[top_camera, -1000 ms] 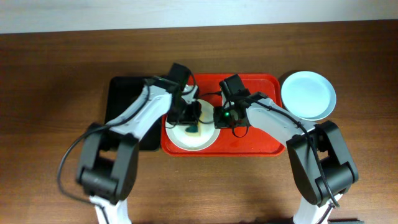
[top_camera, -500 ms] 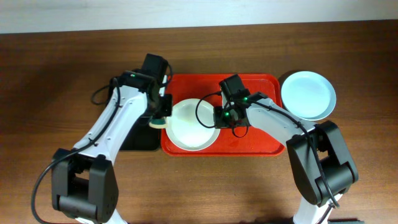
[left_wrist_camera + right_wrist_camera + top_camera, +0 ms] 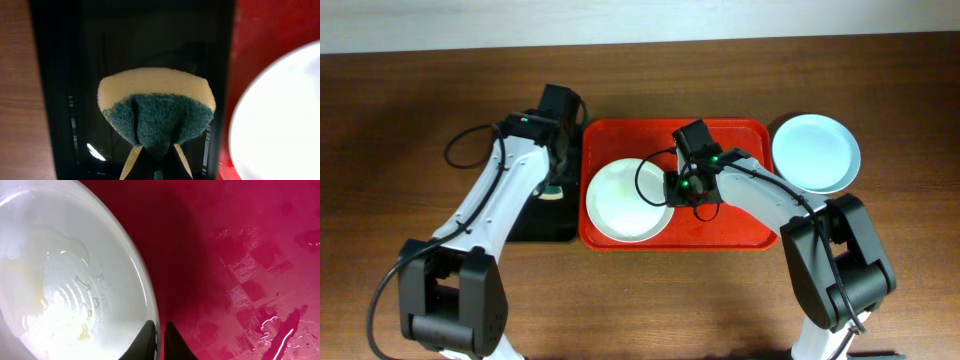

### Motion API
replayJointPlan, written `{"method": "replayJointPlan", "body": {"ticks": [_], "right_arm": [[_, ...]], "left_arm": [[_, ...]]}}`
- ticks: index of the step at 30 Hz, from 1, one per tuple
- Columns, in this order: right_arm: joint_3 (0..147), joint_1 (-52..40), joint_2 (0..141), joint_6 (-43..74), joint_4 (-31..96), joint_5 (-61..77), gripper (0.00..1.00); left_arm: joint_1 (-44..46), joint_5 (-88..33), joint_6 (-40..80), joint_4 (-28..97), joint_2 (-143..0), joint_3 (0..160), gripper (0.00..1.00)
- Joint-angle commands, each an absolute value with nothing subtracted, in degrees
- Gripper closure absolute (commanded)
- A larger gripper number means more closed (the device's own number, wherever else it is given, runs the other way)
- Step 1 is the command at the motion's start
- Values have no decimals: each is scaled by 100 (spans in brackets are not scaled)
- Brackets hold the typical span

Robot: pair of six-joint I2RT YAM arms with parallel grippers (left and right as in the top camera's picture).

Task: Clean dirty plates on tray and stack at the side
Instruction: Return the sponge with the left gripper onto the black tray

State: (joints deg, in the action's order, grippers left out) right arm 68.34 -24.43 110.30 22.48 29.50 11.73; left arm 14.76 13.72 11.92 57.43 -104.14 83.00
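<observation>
Your left tool (image 3: pixel 156 156) has swung off the pale plate (image 3: pixel 628 200) since 1 second ago and now hangs over the black tray (image 3: pixel 520 165), pinched tight on the sponge (image 3: pixel 156 107). The plate lies in the left half of the red tray (image 3: pixel 730 228), wet with faint yellowish streaks. Your right tool (image 3: pixel 161 332) sits at its right rim, tips barely apart; you cannot tell whether it grips. 1 light blue plate (image 3: pixel 815 152) rests on the tabletop (image 3: pixel 400 120) just beside the tray's far right corner.

Bright even light; glare patches on tray (image 3: pixel 250 265); wrist views soft.
</observation>
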Motion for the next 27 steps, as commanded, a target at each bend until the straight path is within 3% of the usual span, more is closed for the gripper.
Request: {"method": "replayJointPlan", "body": {"ticks": [1, 10, 17, 20, 23, 25, 27], "right_arm": [[6770, -2480, 11000, 2272, 2954, 1140, 90], [6770, -2480, 11000, 2272, 2954, 1138, 90], [6770, -2480, 11000, 2272, 2954, 1138, 91], [6770, -2480, 11000, 2272, 2956, 1138, 90], [6770, -2480, 11000, 2270, 2956, 1138, 91], [6770, -2480, 11000, 2272, 2954, 1138, 91], [6770, -2480, 11000, 2270, 2956, 1138, 90]], "left_arm": [[1203, 1586, 1116, 5590, -10326, 8097, 100], [733, 1531, 1055, 4073, -10442, 6630, 100], [572, 1114, 1057, 3833, -10447, 6471, 99], [572, 1118, 1057, 3839, -10447, 6471, 85], [572, 1118, 1057, 3839, -10447, 6471, 83], [572, 1120, 1057, 3839, -10447, 6471, 63], [572, 1118, 1057, 3841, -10447, 6471, 50]]}}
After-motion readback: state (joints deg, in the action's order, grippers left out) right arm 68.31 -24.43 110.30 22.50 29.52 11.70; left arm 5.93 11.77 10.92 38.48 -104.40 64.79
